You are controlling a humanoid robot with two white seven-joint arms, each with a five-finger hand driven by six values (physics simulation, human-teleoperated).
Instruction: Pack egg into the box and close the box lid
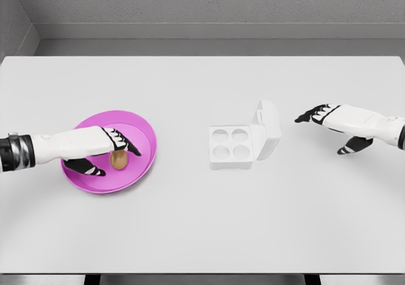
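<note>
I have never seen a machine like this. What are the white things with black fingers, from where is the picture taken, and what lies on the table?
The picture is a computer simulation, seen from a camera on a humanoid robot's head, looking down at a white table. The white things are its two arms, each ending in a five-finger hand. The left hand reaches over a pink plate, with its fingers around a brown egg; I cannot tell whether the egg is lifted yet. The right hand hovers over the table to the right with relaxed fingers, holding nothing. Between the hands stands a small white egg box with four empty round hollows. Its lid stands open on the right side.
</note>
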